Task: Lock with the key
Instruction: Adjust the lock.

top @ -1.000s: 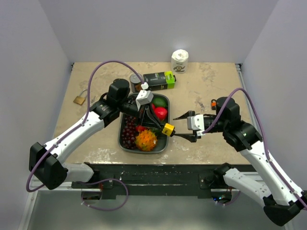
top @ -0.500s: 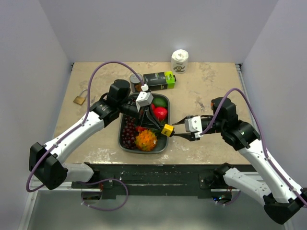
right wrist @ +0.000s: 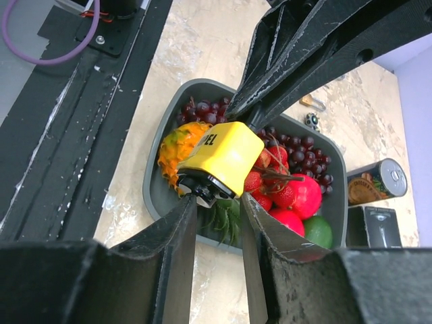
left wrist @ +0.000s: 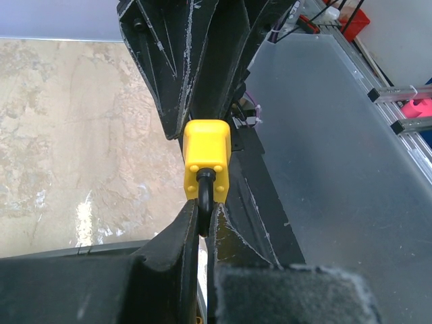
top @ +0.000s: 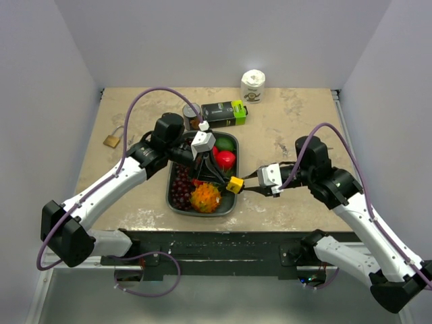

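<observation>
Letters "EL" are all you can read on the yellow padlock (right wrist: 223,156), held above the fruit tray (top: 169,194) at its near right rim. Your left gripper (left wrist: 200,226) clamps its shackle; your right gripper (right wrist: 216,202) has its fingers narrowly apart, flanking its black end.

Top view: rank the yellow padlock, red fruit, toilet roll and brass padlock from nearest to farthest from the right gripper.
1. yellow padlock: directly left of the right gripper.
2. red fruit: in the tray, behind the padlock.
3. toilet roll: at the back edge, centre-right.
4. brass padlock: far left side.
</observation>
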`<state>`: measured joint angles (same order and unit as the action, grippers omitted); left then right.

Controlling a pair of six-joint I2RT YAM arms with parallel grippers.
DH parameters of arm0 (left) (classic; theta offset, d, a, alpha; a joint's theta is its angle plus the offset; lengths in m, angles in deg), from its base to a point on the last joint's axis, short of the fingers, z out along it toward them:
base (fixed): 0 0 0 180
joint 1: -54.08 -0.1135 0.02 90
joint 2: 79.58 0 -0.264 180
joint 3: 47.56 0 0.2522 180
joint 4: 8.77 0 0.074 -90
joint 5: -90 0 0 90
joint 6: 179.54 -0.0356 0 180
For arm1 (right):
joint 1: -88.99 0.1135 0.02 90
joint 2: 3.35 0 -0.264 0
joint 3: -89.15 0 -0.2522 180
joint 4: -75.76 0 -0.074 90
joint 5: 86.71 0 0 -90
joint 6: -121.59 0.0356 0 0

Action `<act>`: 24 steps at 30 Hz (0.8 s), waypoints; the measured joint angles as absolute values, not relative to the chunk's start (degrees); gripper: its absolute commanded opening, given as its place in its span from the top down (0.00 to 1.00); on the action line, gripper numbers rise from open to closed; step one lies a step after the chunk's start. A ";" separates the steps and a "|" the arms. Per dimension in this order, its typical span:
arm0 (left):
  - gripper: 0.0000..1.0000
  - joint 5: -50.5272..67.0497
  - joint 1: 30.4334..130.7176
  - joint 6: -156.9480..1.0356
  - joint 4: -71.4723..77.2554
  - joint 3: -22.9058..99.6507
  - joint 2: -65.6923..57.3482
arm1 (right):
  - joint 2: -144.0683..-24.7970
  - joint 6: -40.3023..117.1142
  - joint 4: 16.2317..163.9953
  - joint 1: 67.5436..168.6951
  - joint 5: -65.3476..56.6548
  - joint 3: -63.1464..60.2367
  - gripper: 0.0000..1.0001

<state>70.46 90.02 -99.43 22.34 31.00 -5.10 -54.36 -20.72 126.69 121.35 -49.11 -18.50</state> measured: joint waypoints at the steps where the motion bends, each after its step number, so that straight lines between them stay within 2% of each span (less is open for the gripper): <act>1: 1.00 70.46 90.11 -99.58 22.36 31.00 -5.10 | -54.33 -20.53 126.66 121.35 -49.13 -18.50 0.70; 19: 1.00 70.67 90.24 -98.29 21.29 30.95 -4.53 | -53.66 -5.53 118.58 122.77 -48.21 -22.94 0.67; 22: 1.00 70.65 90.24 -97.85 20.20 30.91 -4.53 | -53.74 -3.35 118.14 123.14 -46.99 -23.16 0.61; 24: 1.00 70.48 90.26 -97.57 19.96 30.87 -4.58 | -53.96 -2.06 118.18 123.28 -45.37 -23.16 0.53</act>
<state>70.48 90.26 -97.57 19.96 30.87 -4.58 -53.96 -2.06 118.18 123.28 -45.37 -23.16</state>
